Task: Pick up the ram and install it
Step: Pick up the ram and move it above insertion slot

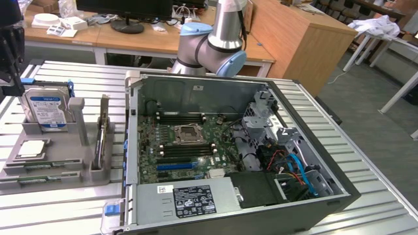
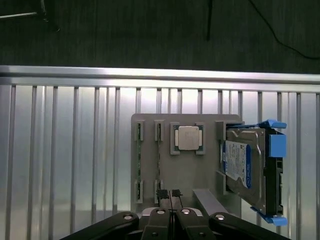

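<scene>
Two ram sticks, thin and green, stand on edge in slots of a grey parts holder point(image 2: 150, 165): one ram stick point(image 2: 139, 160) and a second ram stick point(image 2: 159, 160) beside it. In the exterior view the ram point(image 1: 40, 167) lies at the holder's near end, at that view's left. My gripper point(image 2: 169, 193) hangs above the holder with its fingers shut together and nothing between them. Its tips show just beside one end of the second stick. In the exterior view the gripper point(image 1: 11, 83) is a dark shape high over the holder's far end.
On the holder also sit a square silver processor point(image 2: 189, 137) and a blue-labelled hard drive point(image 2: 245, 167). An open computer case point(image 1: 313, 161) holds the motherboard with dark memory slots point(image 1: 185, 117) beside the socket. All stand on a ribbed metal table point(image 2: 65, 150).
</scene>
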Tool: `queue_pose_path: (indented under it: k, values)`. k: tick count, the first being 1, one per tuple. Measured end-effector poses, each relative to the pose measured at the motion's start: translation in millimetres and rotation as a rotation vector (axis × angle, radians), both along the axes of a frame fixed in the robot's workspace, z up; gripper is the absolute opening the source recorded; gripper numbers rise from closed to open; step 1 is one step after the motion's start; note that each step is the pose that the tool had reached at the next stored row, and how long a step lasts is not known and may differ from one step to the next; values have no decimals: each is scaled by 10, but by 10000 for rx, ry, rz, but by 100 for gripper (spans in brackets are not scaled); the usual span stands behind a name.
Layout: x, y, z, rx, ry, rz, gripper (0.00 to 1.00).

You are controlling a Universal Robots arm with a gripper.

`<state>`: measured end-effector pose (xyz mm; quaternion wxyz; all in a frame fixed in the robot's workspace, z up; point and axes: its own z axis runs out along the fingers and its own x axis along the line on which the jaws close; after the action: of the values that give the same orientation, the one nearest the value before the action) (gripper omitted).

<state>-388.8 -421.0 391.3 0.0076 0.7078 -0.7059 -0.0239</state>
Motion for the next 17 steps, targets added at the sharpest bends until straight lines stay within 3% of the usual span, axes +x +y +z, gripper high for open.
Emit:
queue_pose_path:
  k: [7,17]
  values:
    - [19,1,0,-1,0,0,11]
    - [186,-7,0,8,-1,31,11]
